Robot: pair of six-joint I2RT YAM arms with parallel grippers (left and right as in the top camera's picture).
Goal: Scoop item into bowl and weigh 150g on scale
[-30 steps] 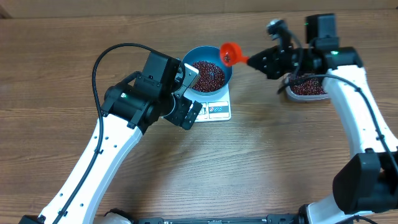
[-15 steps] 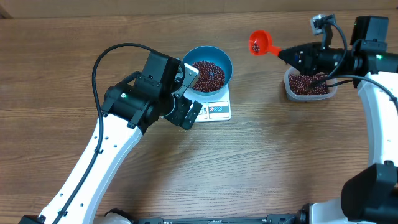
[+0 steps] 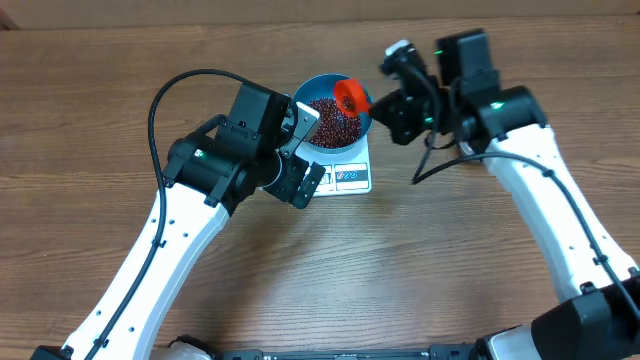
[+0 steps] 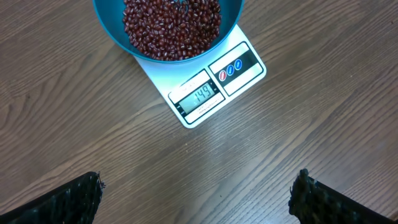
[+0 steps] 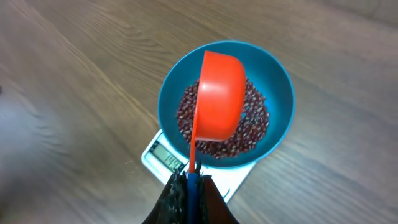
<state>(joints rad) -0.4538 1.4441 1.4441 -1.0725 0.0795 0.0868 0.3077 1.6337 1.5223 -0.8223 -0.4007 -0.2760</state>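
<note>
Brown wood table [image 3: 400, 260]; left fingers [image 4: 68, 200] wide open, right fingers [image 5: 165, 208] pinch the orange scoop [image 5: 221, 93] over the blue bowl [image 5: 280, 84]

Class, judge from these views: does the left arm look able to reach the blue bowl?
Probably yes. The open left pincer faces the bowl, only the scale's front panel and bare table between. The scoop in the right pincer, tipped over the bowl, crowds it from above.
</note>
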